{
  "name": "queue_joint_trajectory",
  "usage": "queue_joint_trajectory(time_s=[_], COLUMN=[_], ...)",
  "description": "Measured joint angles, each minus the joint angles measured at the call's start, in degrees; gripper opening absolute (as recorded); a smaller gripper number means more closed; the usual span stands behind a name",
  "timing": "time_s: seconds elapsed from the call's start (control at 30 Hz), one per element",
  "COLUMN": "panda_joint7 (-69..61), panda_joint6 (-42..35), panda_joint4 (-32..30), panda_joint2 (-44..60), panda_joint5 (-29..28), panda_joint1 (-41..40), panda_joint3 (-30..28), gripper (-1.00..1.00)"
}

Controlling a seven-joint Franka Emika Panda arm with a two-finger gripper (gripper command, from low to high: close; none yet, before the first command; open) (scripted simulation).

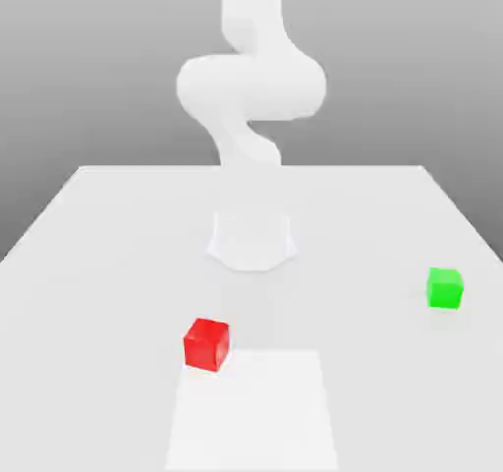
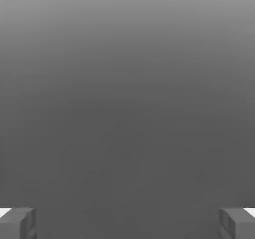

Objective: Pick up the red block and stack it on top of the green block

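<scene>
Exterior view: camera raised, looking down and across the white worktop (image 1: 98,264) toward the arm (image 1: 251,87), which rises at the far middle. Moderate distance; most of the worktop is in frame, with the red block (image 1: 206,343) nearer the camera and the green block (image 1: 444,288) toward the exterior view's right.

Hand view: camera sits close behind the gripper (image 2: 127,223); both fingertips (image 2: 17,223) flank plain grey, possibly background. No part of the scene can be matched between the two views.

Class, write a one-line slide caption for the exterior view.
White robot arm rises from a white table bearing a small red cube and, apart towards the exterior view's right, a small green cube.
</scene>
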Motion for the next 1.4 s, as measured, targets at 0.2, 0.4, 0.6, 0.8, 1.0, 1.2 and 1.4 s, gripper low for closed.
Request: queue_joint_trajectory(time_s=[0.2,0.4,0.6,0.8,1.0,1.2,1.4], panda_joint7=[2.3,4.5,5.8,4.3,4.4,5.6,6.7], panda_joint6=[8.1,16.4,30.0,42.0,42.8,34.6,26.8], panda_joint4=[-11.1,-22.7,-32.7,-32.0,-31.9,-33.2,-33.5], panda_joint2=[9.6,19.6,37.0,51.4,52.3,42.8,34.4], panda_joint5=[-0.7,-1.2,-0.6,1.7,1.6,0.1,1.1], panda_joint1=[-2.8,-5.4,-7.6,-9.4,-9.7,-9.7,-5.9], panda_joint3=[-0.3,-1.2,-2.7,-0.7,-0.5,-1.0,1.9], gripper=[0.00,0.00,0.00,-1.00,-1.00,-1.00,-1.00])
